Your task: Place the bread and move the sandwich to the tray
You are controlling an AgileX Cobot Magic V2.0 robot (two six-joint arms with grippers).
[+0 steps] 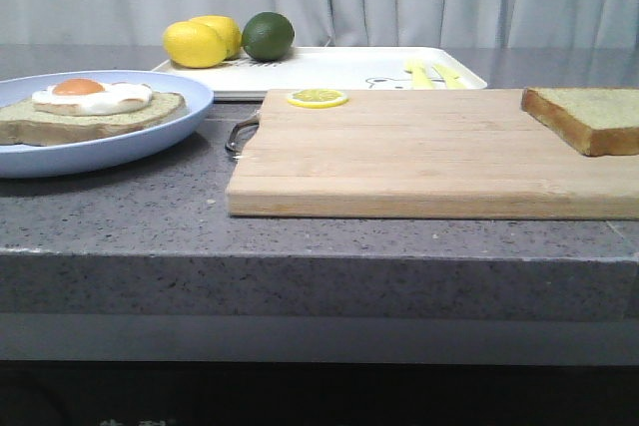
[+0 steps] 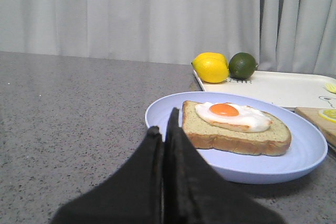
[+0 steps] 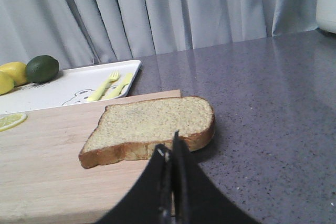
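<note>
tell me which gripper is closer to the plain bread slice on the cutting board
Right. The right gripper sits shut just in front of the bread; the left gripper is over by the blue plate.

- My left gripper (image 2: 167, 129): two matte black fingers (image 2: 149, 166), broad at the base, tapering to narrow tips.
- My right gripper (image 3: 170, 150): same black tapered fingers (image 3: 184, 182); a pale scuff marks one tip.

lemons (image 1: 203, 42) – 2 | lime (image 1: 268, 35) – 1 | lemon slice (image 1: 318, 98) – 1 | bread slices (image 1: 587, 117) – 2
</note>
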